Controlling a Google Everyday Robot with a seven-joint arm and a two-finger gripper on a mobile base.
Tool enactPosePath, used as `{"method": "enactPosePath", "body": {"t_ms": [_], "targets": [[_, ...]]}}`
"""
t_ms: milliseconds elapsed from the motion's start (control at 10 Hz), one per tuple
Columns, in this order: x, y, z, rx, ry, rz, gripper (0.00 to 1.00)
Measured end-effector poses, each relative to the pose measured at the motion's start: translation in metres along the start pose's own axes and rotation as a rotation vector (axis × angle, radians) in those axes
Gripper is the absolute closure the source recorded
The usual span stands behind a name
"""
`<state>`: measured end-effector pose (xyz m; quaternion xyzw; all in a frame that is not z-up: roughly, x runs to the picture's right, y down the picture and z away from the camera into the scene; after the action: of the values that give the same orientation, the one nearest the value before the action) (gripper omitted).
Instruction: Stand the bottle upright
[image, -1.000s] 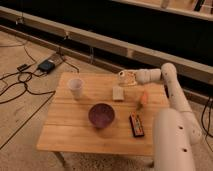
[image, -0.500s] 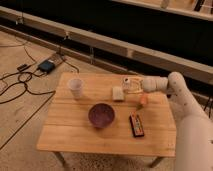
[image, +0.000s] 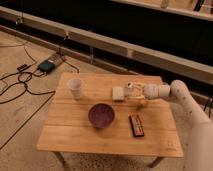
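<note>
The small orange bottle (image: 142, 103) lies on its side on the wooden table (image: 75, 135), right of centre. It is partly covered by my arm. My gripper (image: 131, 90) hangs low over the table, just above and to the left of the bottle, between it and the pale beige block (image: 118, 93). I cannot tell whether the gripper touches the bottle. The white forearm (image: 175, 95) reaches in from the right.
A white cup (image: 75, 88) stands at the table's left rear. A dark purple bowl (image: 101, 115) sits in the middle. A flat black-and-red bar (image: 136, 125) lies near the front right. Cables and a box (image: 47, 65) lie on the floor to the left.
The arm has swung in and come down. The gripper has moved a little lower and towards the table's front, staying close to the beige block.
</note>
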<state>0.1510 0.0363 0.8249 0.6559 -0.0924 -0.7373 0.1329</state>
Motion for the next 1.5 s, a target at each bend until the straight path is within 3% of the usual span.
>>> {"method": "enactPosePath", "body": {"t_ms": [500,1000,1500], "targets": [[-0.011,-0.01,-0.005,-0.013,0.01,0.097,1.0],[-0.019,-0.013,0.0,-0.015,0.087,0.119,1.0],[-0.033,-0.016,-0.007,-0.012,0.078,0.164,1.0]]}}
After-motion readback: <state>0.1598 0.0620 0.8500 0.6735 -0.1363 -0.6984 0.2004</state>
